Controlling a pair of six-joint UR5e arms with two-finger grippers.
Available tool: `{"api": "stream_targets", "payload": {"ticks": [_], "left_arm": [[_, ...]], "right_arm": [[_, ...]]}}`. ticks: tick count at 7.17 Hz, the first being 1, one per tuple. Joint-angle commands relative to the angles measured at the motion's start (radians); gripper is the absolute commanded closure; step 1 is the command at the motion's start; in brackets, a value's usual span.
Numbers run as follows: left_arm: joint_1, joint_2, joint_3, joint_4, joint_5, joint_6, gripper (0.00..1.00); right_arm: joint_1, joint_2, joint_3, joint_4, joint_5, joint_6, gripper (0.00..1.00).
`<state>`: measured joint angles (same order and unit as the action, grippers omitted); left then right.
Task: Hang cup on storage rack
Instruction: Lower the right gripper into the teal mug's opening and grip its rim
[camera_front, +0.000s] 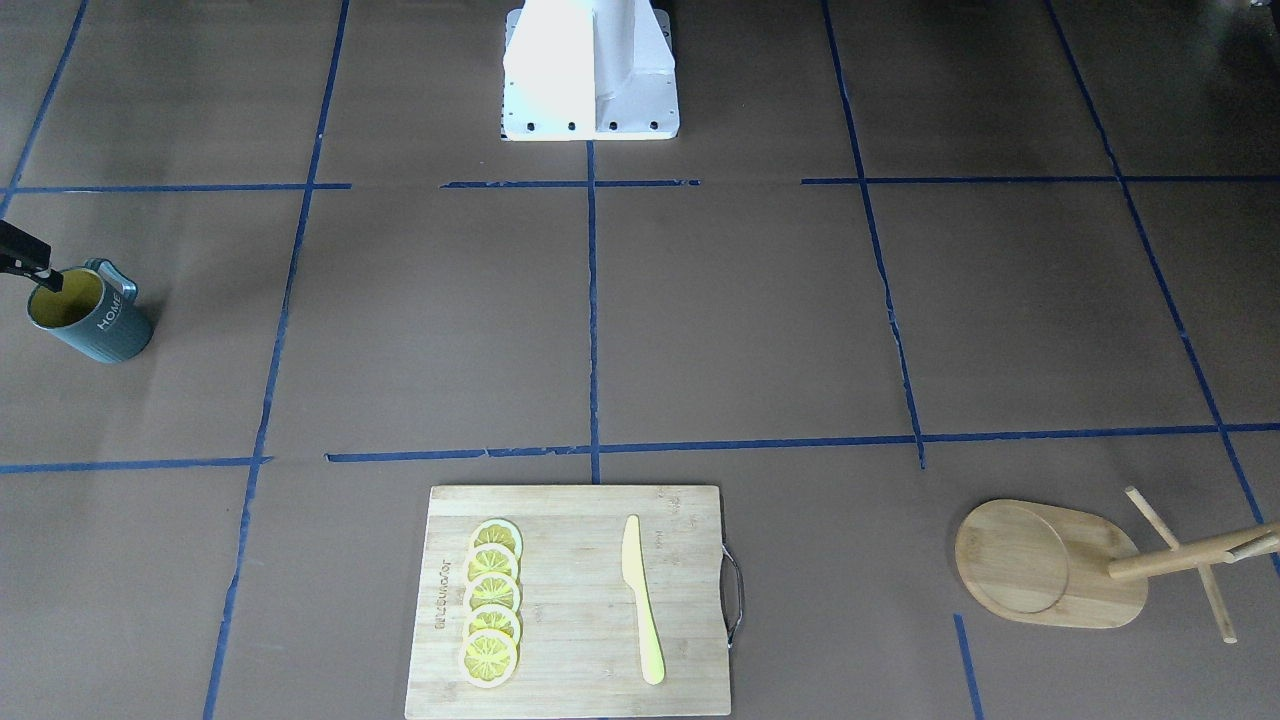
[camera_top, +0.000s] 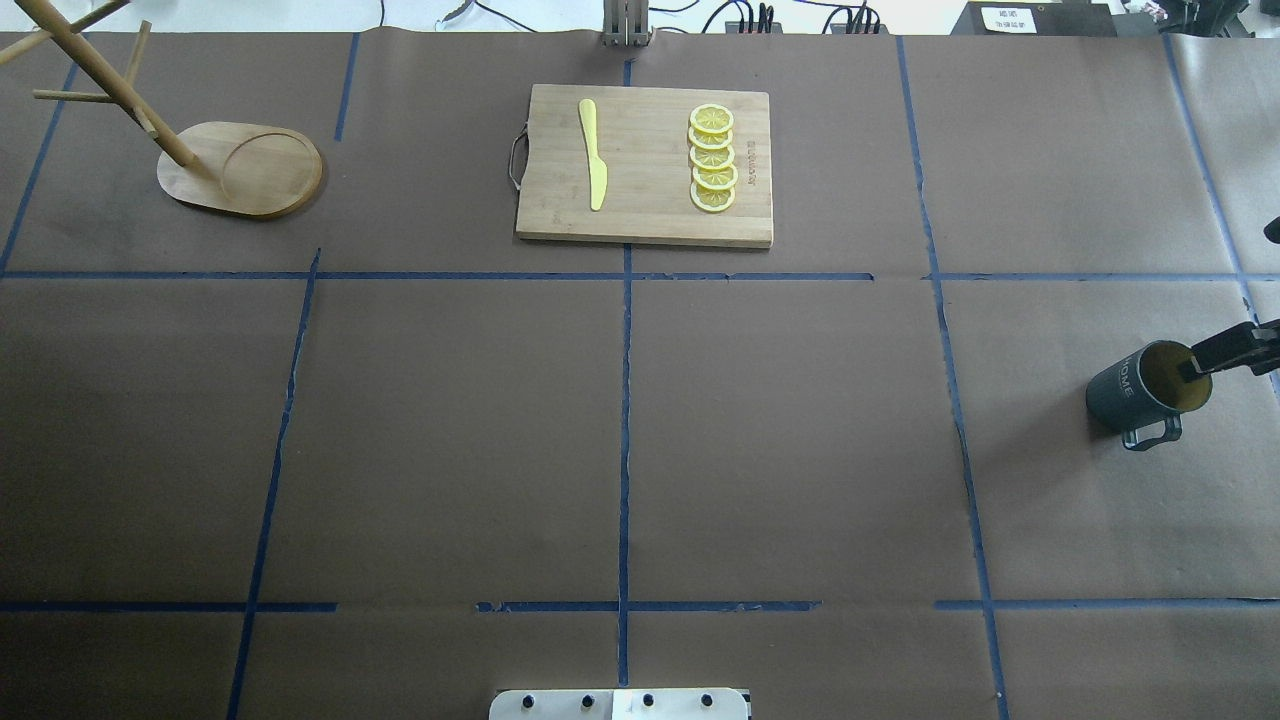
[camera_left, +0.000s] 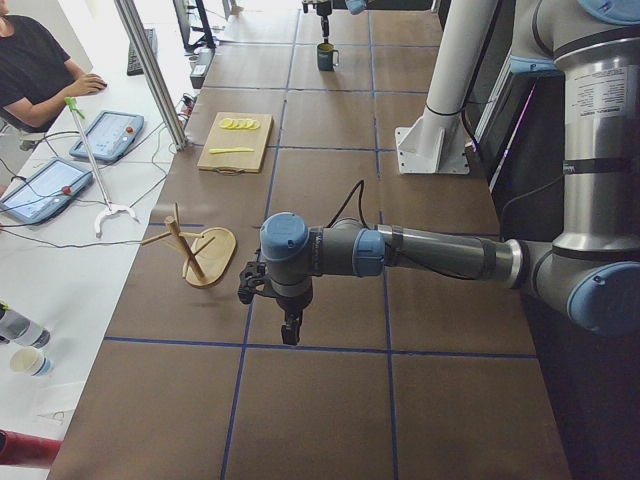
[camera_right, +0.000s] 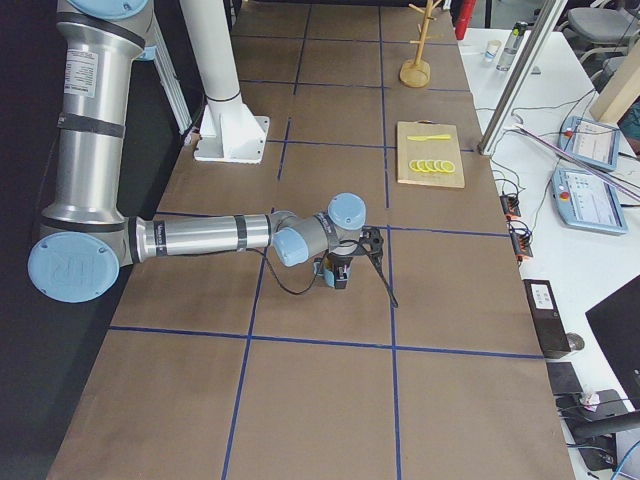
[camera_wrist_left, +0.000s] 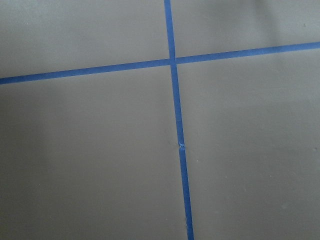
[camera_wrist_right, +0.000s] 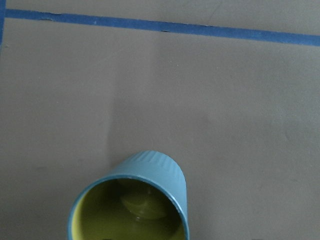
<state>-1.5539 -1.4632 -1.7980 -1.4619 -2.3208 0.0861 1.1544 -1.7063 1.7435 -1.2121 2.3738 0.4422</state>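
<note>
Right hand (camera_top: 1195, 367) had one finger (camera_top: 1215, 355) just above upright teal-grey ribbed cup (camera_top: 1125, 387), yellow inside; no grip yet. Rack (camera_top: 265, 172) well apart, cutting board (camera_top: 650, 150) roughly btwn.

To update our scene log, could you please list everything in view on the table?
cup: one, teal-grey with yellow inside, robot's right end of the table
storage rack: one, light wood, far left corner
cutting board: one, bamboo, far middle
lemon slices: five, yellow, rowed on the board
knife: one, yellow, on the board
left gripper: one, black, above bare table
right gripper: one, black, a finger just above the cup
</note>
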Motion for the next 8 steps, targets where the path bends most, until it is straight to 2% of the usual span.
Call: {"api": "stream_targets", "payload": {"ticks": [1,3,4,5,6,8], "left_arm": [[0.0,0.0,0.0,0.0,0.0,0.001,0.0],[0.0,0.0,-0.001,0.0,-0.002,0.001,0.0],[0.0,0.0,-0.003,0.0,-0.002,0.001,0.0],[0.0,0.0,-0.003,-0.002,-0.002,0.001,0.0],[0.0,0.0,-0.003,-0.002,-0.003,0.001,0.0],[-0.002,0.0,-0.001,-0.002,-0.003,0.001,0.0]], "right_arm": [[-0.018,0.031,-0.045,0.0,-0.004,0.001,0.08],[-0.018,0.039,-0.062,0.002,-0.011,-0.002,0.41],[-0.027,0.048,-0.058,0.0,-0.06,0.001,0.67],[-0.031,0.05,-0.058,0.002,-0.067,0.001,0.9],[-0.036,0.051,-0.026,-0.004,-0.067,0.0,1.0],[-0.09,0.063,0.057,-0.015,-0.065,0.022,1.0]]}}
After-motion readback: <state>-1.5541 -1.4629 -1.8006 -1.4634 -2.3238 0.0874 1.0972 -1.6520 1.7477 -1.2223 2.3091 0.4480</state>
